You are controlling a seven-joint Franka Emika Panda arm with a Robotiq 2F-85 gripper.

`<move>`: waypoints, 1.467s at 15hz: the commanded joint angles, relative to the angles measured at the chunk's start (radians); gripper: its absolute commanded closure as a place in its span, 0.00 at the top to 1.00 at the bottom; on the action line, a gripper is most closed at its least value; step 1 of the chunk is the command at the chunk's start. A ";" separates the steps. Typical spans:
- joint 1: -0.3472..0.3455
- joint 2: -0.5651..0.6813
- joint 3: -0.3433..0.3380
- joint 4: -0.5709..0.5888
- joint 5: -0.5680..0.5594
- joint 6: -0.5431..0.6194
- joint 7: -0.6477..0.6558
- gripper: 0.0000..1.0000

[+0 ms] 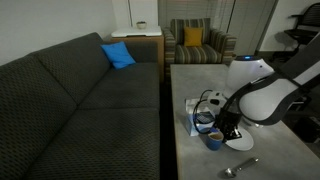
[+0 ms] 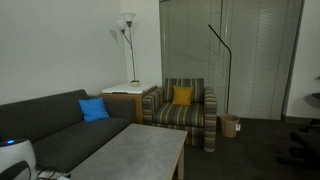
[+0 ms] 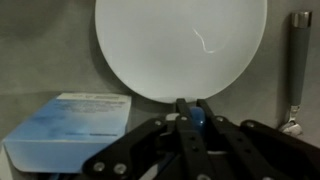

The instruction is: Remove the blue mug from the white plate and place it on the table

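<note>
Mug first: the blue mug [image 1: 213, 139] is small, dark blue and glossy, with a round wall. In an exterior view it sits off the plate [image 1: 241, 143], just beside it at that plate's 9 o'clock, over the table [image 1: 185, 85]. I cannot tell whether its base touches the tabletop.

The gripper [image 1: 216, 130] comes down onto it from above. On my wrist feed the fingers [image 3: 183, 112] are drawn close together at 6 o'clock, pinching a sliver of blue [image 3: 200, 116] between them, so I read the jaws as clamped on the mug's wall.

The plate fills the 12 o'clock part of the wrist feed: a smooth, round, white disc with a shallow rim and a faint curl of glare, nothing on it. At 8 o'clock lies a box [image 3: 70, 125], flat and rectangular, white with pale blue print. At 3 o'clock runs a utensil [image 3: 299, 60], a straight, dull grey metal handle.

The table is a long rectangle, grey and mottled like stone, with a flat matte top. The box stands at 11 o'clock from the blue mug, taller.
</note>
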 commanded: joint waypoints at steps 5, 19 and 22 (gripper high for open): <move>-0.060 0.001 0.043 -0.034 0.068 0.004 -0.079 0.03; 0.015 0.013 -0.026 0.008 0.060 -0.005 0.014 0.03; 0.021 0.015 -0.029 0.012 0.060 -0.010 0.026 0.03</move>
